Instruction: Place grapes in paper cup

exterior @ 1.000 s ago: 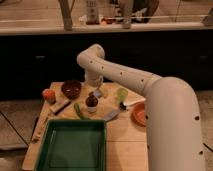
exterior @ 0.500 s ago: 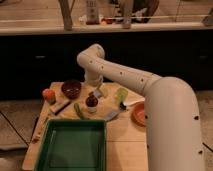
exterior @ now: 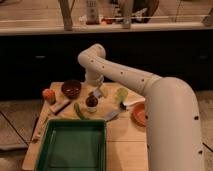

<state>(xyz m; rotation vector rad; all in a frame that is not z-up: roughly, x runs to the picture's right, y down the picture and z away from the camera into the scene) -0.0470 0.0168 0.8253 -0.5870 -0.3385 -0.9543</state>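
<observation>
The grapes [exterior: 91,101], a small dark reddish-purple bunch, sit at the top of the small white paper cup [exterior: 91,109] near the middle of the wooden table [exterior: 125,145]. My gripper [exterior: 95,93] hangs straight down from the white arm and is open high above the table beyond the cup, clear of the grapes. The cup stands upright just beyond the green tray.
A dark brown bowl [exterior: 71,89] and an orange-red fruit [exterior: 48,94] are to the left. A yellow-green cup [exterior: 121,94] and an orange plate [exterior: 138,114] are to the right. A large green tray [exterior: 70,146] fills the front. A green vegetable [exterior: 79,111] lies beside the cup.
</observation>
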